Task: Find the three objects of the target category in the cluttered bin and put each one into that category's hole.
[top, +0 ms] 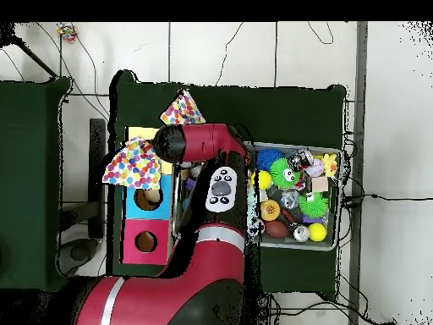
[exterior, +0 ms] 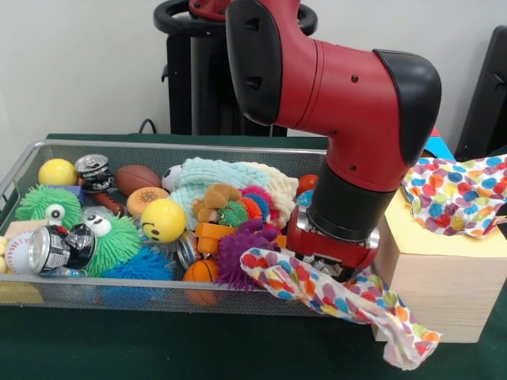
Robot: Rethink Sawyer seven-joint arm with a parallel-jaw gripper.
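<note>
Draping limp over the wire-mesh bin (exterior: 24, 162), polka-dot cloth (exterior: 333, 297); claw (exterior: 333, 265) grip unclear.

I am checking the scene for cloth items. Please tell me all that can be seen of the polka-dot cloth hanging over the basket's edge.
The polka-dot cloth is white fabric with many coloured dots. It looks soft and crumpled. It drapes from inside the wire basket over its rim, directly under the gripper, and trails down beside the wooden box. Whether the gripper holds it is unclear.
</note>
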